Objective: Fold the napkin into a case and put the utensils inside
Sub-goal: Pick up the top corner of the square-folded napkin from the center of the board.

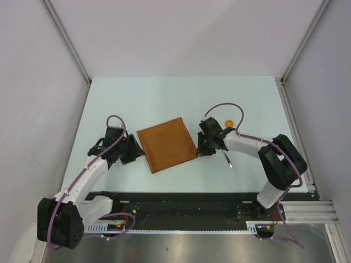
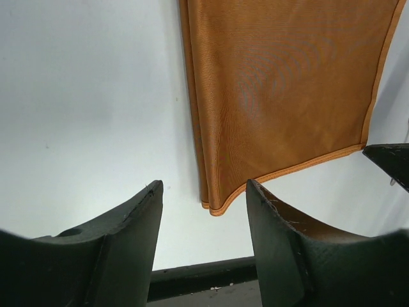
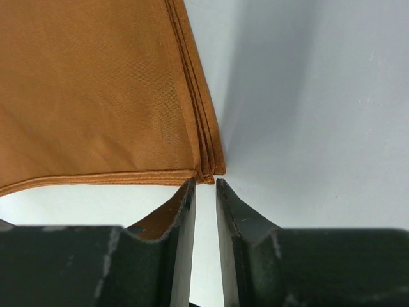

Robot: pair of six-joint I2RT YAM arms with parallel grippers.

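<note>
Left: left pincer (image 1: 134,152) low over the worktop (image 1: 109,98), spread wide, gripping nothing. Near left corner of the napkin (image 1: 167,144) just beyond its fingertips (image 2: 137,217), apart from both. Placement probably meant to leave that corner free while keeping it within easy reach for a fresh hold.

Centre: napkin flat on the worktop between the two arms, set at a slant, folded into a square of several layers. Stacked hems plain at its near right corner in the right wrist view. Not yet the narrow case; by judgement, at least one more fold needed before any loading.

Right of centre: right pincer (image 1: 204,147) narrowed to a slit, tips at that layered corner. Cloth within the slit or merely in front of it: impossible to tell. Position likely chosen to catch all layers together.

Right: the utensils off the cloth, presumably kept clear of the folding. Spoon (image 1: 229,123) with orange bowl just beyond the right arm; fork (image 1: 228,160) just on its near side, partly hidden.
</note>
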